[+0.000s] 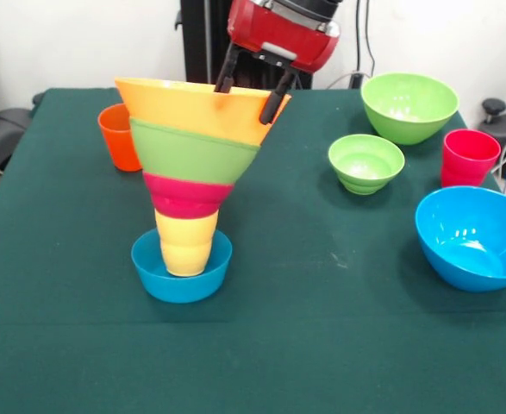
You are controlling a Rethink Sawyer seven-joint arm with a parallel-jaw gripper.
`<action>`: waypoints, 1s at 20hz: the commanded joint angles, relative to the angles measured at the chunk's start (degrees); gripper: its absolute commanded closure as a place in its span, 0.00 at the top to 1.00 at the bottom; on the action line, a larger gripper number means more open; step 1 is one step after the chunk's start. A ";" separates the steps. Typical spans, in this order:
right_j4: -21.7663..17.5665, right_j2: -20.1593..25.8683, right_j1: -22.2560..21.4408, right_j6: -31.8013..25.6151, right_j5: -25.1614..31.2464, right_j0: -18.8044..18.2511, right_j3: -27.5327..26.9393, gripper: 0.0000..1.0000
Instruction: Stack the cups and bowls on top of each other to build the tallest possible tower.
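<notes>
The tower (pixel 192 172) stands left of centre. From the bottom it is a small blue bowl (pixel 181 272), the ribbed yellow cup (pixel 186 241), a small red bowl (pixel 185 197), a big green bowl (pixel 192 153) and the very wide orange bowl (pixel 192 108) on top. The upper bowls sit slightly tilted. My gripper (pixel 242 105) hangs over the orange bowl's right rim and is open. One finger (pixel 227 73) is at the far rim, and the other lies across the right edge. Nothing is held between them.
An orange cup (pixel 119 138) stands just behind and left of the tower. On the right are a big green bowl (pixel 408 105), a small green bowl (pixel 366 162), a red cup (pixel 470 157) and a big blue bowl (pixel 475 235) near the table's edge.
</notes>
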 commanded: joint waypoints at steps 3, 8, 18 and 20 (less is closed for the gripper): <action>-0.54 7.10 0.92 0.30 -5.79 -4.88 -0.57 1.00; -0.74 6.80 1.14 1.71 -7.16 -4.74 0.12 1.00; 0.31 8.96 2.09 1.62 -8.32 -5.99 0.50 1.00; 0.48 9.28 2.32 1.80 -8.64 -6.14 0.70 1.00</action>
